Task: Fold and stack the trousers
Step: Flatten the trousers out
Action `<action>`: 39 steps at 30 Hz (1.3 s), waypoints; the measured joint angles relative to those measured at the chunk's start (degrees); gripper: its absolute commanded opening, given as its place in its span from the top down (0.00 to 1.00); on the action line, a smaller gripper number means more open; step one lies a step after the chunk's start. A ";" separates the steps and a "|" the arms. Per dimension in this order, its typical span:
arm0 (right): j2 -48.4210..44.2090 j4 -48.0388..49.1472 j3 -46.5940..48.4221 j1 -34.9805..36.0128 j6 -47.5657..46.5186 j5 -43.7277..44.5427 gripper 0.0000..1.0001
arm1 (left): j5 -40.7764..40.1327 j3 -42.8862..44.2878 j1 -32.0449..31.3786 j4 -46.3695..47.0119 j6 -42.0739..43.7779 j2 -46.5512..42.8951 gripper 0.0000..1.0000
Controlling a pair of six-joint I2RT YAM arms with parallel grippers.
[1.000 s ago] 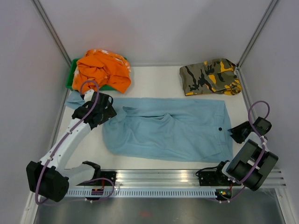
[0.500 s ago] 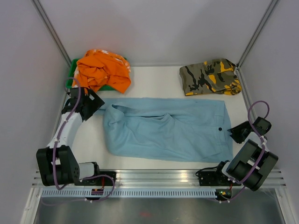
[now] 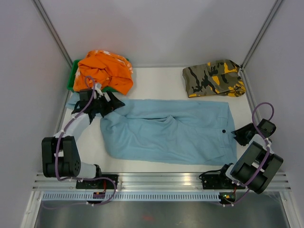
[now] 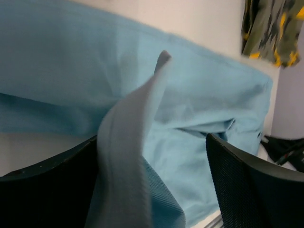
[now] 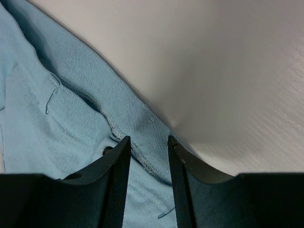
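Note:
The light blue trousers point(image 3: 175, 133) lie flat across the table, waist to the right with a small dark button point(image 3: 223, 131). My left gripper point(image 3: 110, 102) sits at their far left leg end. In the left wrist view its jaws point(image 4: 152, 142) stand wide open, and a raised fold of pale hem point(image 4: 128, 156) leans against the left finger. My right gripper point(image 3: 238, 135) rests at the waist's right edge. In the right wrist view it point(image 5: 148, 140) is part open over the waistband seam point(image 5: 137, 152), which lies flat between the fingers.
An orange garment point(image 3: 104, 71) is heaped on a green bin point(image 3: 72, 78) at the back left. A folded camouflage garment point(image 3: 213, 77) lies at the back right. Grey walls close three sides, and a metal rail point(image 3: 156, 183) runs along the front.
My left arm pulled back to the left, then swung right onto the leg end. The trousers' left end has shifted and a hem fold now stands between the jaws. The right arm stayed still.

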 measured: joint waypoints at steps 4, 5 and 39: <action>0.02 0.07 0.00 0.00 0.02 0.00 0.56 | -1.99 0.72 -13.05 -0.94 0.44 2.34 0.06; 0.04 0.11 0.00 0.00 0.02 0.00 0.56 | -3.54 1.68 -17.51 -1.64 0.42 2.49 0.05; 0.15 0.17 0.09 0.26 0.04 0.46 0.56 | -22.23 3.69 -20.28 -11.50 4.92 12.87 0.35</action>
